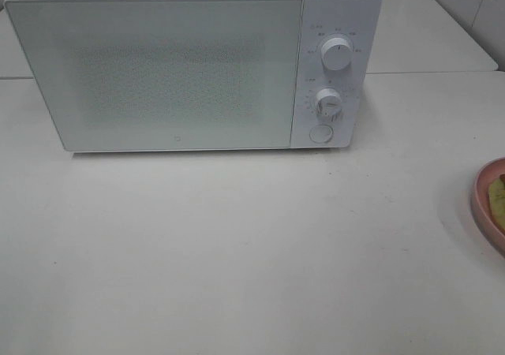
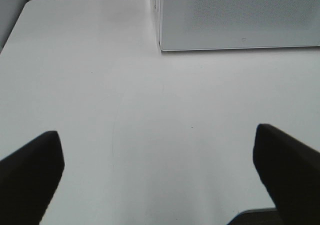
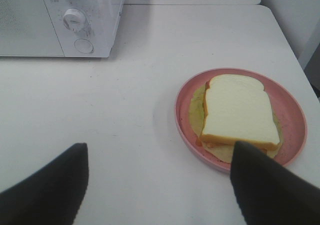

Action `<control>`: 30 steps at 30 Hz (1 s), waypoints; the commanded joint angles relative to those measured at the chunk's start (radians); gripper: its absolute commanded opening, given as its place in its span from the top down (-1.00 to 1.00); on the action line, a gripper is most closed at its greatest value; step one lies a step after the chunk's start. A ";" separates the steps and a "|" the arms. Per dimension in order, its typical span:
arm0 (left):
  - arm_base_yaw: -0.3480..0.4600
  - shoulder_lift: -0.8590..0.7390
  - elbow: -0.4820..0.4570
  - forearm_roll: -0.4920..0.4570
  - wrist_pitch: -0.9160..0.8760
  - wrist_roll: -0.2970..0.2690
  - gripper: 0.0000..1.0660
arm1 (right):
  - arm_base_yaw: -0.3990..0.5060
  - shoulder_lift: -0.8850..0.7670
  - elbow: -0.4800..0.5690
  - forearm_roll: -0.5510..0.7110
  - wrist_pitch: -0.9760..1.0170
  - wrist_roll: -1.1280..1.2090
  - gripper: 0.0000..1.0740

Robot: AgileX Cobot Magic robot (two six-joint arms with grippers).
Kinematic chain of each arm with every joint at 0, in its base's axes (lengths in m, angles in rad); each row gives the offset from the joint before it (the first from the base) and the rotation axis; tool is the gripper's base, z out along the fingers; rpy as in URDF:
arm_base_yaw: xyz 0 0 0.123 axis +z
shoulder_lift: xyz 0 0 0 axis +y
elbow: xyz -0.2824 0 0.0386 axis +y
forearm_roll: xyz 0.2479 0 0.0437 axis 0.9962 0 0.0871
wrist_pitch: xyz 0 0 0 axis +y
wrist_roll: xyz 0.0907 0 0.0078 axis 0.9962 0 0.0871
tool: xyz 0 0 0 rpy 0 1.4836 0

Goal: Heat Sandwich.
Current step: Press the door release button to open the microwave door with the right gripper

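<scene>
White, glossy counter (image 1: 237,252) throughout. Noted at far left: left tool (image 2: 156,132), dark fingers (image 2: 30,175) spread to full width, gripping nothing, only bare counter between them; lower front corner of microwave (image 2: 240,20) ahead. From high camera: microwave at 11 o'clock on counter, white, door (image 1: 158,71) closed, speckled window panel. Control strip at 3 o'clock of door: upper knob (image 1: 337,55), lower knob (image 1: 328,102), round button (image 1: 321,133) at 6 o'clock of lower knob. Pink plate (image 1: 483,201) at 3 o'clock edge of counter view, cut by frame, well apart from microwave. Sandwich (image 3: 240,112) flat on plate, pale bread slice uppermost, yellow-green filling visible at edges. Right tool (image 3: 160,146): fingers wide apart, holding nothing, near plate; one fingertip (image 3: 245,155) overlapping plate rim in wrist view, contact not determinable.
</scene>
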 commanded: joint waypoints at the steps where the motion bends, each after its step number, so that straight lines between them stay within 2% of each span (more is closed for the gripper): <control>1: 0.005 -0.023 0.002 -0.001 -0.003 -0.001 -0.83 | -0.007 -0.028 0.000 0.000 -0.005 -0.002 -0.40; 17: 0.005 -0.023 0.002 -0.001 -0.003 -0.001 -0.83 | -0.007 -0.016 -0.013 0.018 -0.011 0.008 -0.40; 21: 0.005 -0.023 0.002 -0.001 -0.003 -0.001 -0.83 | -0.007 0.046 -0.047 0.027 -0.028 0.008 -0.40; 30: 0.005 -0.023 0.002 -0.001 -0.003 -0.001 -0.83 | -0.007 0.178 -0.047 0.026 -0.129 0.008 -0.40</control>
